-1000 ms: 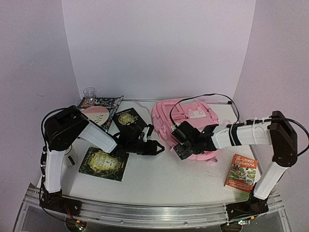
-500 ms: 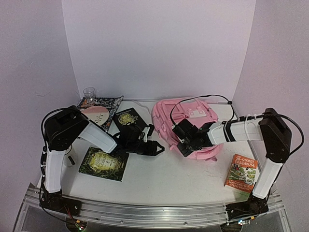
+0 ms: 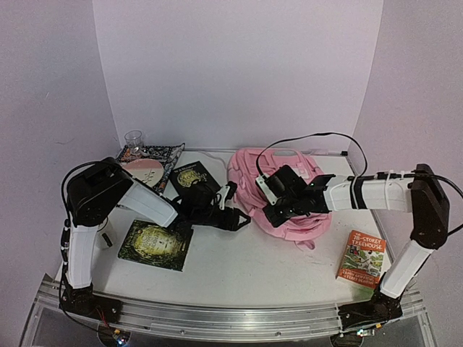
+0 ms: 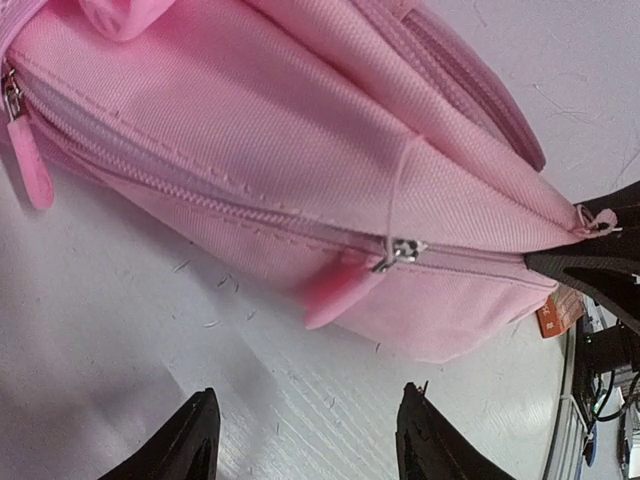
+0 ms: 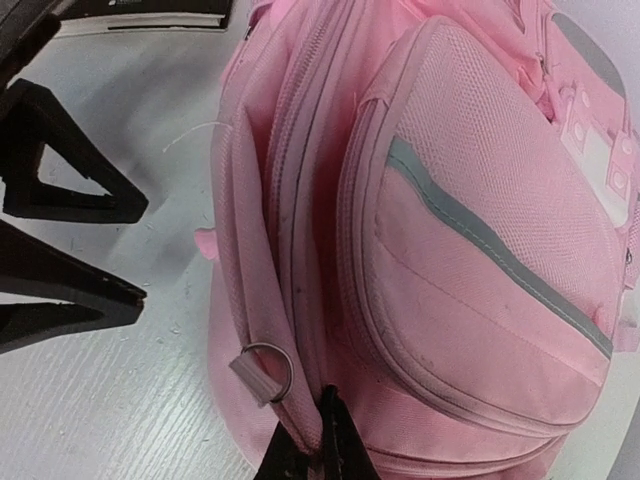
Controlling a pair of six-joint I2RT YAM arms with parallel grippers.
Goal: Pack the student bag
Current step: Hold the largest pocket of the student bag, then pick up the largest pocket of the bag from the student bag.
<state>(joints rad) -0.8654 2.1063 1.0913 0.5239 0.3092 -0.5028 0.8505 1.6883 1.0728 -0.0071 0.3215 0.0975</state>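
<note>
The student bag [image 3: 289,189], pale pink, lies at the middle right of the table. My right gripper [image 3: 273,211] is shut on a fold of fabric at the bag's near-left edge. In the right wrist view its jaws [image 5: 325,445] pinch that seam beside a metal ring [image 5: 266,370]. My left gripper [image 3: 244,220] is open just left of the bag, low over the table. The left wrist view has its fingertips [image 4: 196,440] apart with bare table between them. A pink zipper pull [image 4: 338,290] hangs from the bag's closed zip [image 4: 402,249] just beyond them.
A dark book [image 3: 155,245] lies at the front left, and another dark book [image 3: 191,176] behind my left arm. Patterned books [image 3: 150,157] and a clear glass [image 3: 133,139] sit at the back left. An orange book [image 3: 362,259] lies at the front right. A black cable [image 3: 311,141] arcs over the bag.
My right gripper has shut on the bag's edge and pulled it up and back a little. The left gripper has edged slightly right, still open.
</note>
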